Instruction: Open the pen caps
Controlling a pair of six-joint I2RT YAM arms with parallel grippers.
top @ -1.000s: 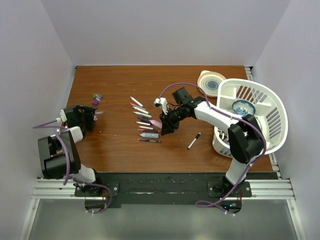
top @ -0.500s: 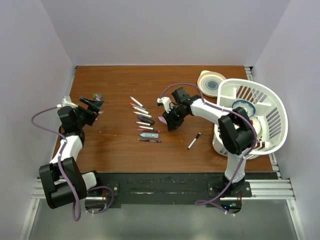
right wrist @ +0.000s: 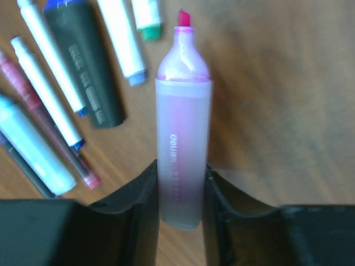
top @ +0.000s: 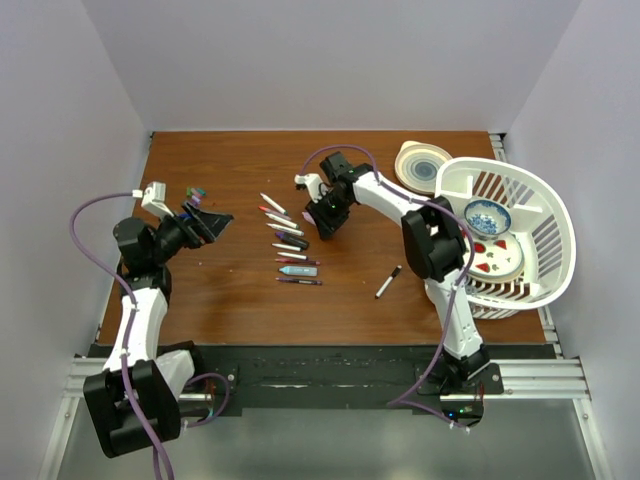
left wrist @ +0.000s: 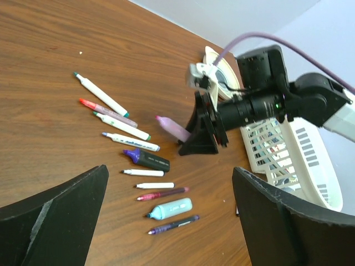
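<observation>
A small heap of coloured pen caps (top: pixel 195 191) lies at the far left of the table. My left gripper (top: pixel 207 222) hovers just right of it, wide open and empty; in the left wrist view my left gripper (left wrist: pixel 169 169) frames a row of bare-tipped pens (left wrist: pixel 138 160). My right gripper (top: pixel 324 214) is shut on a pink highlighter (right wrist: pixel 182 138) at the right end of that row (top: pixel 287 243). The highlighter's pink tip is bare. In the right wrist view my right gripper (right wrist: pixel 180 191) presses both sides of its barrel. The highlighter (left wrist: pixel 172 128) slants down toward the table.
A black pen (top: pixel 388 282) lies alone right of the row. A white basket (top: pixel 545 200) holding a bowl (top: pixel 487 215) and a plate stands at the right edge. A round lid (top: pixel 422 165) lies behind it.
My left arm has stretched out to the right past the caps and its jaws have spread fully. My right gripper has carried the pink highlighter back and down.
</observation>
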